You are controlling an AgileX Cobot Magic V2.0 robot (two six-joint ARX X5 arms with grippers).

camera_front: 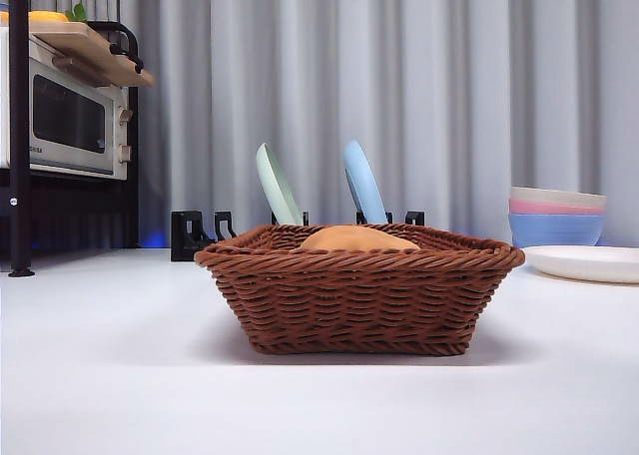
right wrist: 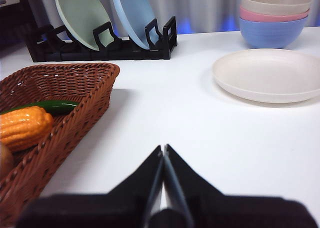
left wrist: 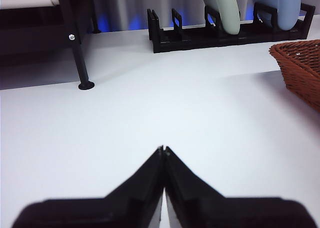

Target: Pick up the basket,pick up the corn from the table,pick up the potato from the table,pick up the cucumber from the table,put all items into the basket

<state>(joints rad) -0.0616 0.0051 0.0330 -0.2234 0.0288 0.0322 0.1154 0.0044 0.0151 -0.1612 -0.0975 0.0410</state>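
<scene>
Wicker, brown and tightly woven, forms the basket at centre frame on the white counter, its braided rim flaring outward. Inside lie the ribbed orange corn, the glossy green cucumber behind it, and the tan potato mounded above the rim. Bare counter spreads wide on both sides. Left pincer and right pincer are each closed on nothing, hovering beside the basket.
</scene>
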